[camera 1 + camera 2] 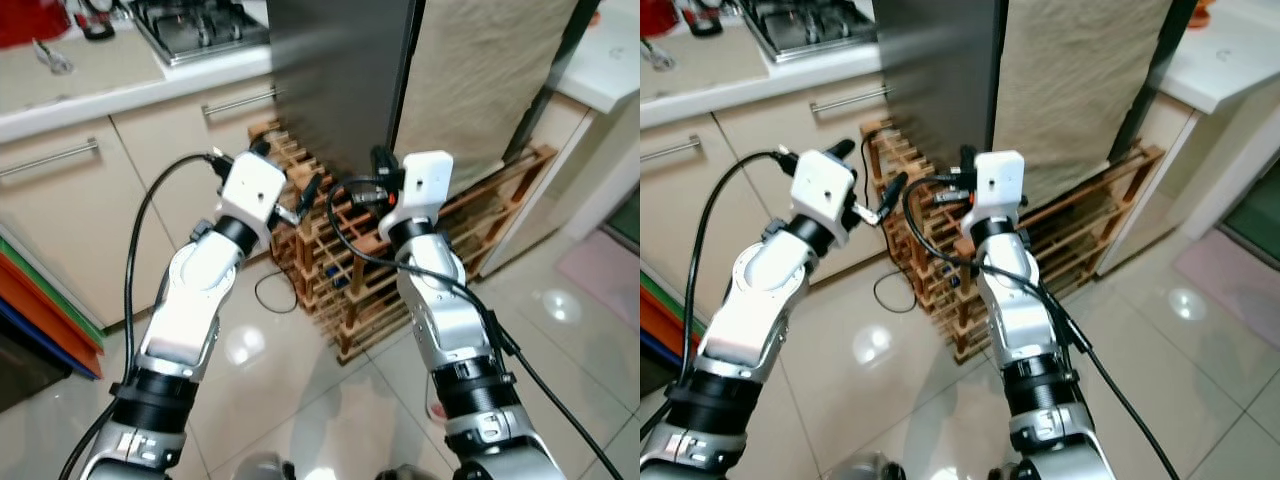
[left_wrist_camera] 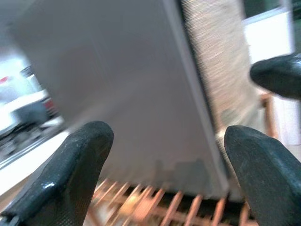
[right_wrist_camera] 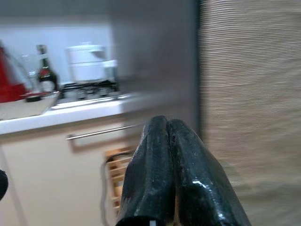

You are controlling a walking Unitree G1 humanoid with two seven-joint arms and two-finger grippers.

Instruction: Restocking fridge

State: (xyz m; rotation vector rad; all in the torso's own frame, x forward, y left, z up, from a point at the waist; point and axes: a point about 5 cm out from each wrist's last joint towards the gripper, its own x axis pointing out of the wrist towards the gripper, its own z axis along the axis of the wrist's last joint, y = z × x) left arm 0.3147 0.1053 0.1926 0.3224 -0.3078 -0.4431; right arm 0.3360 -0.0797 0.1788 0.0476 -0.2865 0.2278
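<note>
Both arms are raised toward the grey fridge (image 1: 340, 70), which stands shut at the far centre, right of the counter (image 1: 90, 85) with its hob (image 1: 200, 25), and has a beige cloth (image 1: 480, 90) hanging just right of its door. The left gripper (image 2: 164, 155) is released, fingers (image 2: 80, 160) well apart and holding nothing; the right gripper (image 3: 167, 165) is clenched, fingers pressed together and empty. A wooden rack (image 1: 340, 250) stands on the tiled floor (image 1: 330, 410) at the fridge's foot, just beyond both grippers.

No text, label, brand or number can be read anywhere; the bottle (image 3: 44, 70) label is blurred.
</note>
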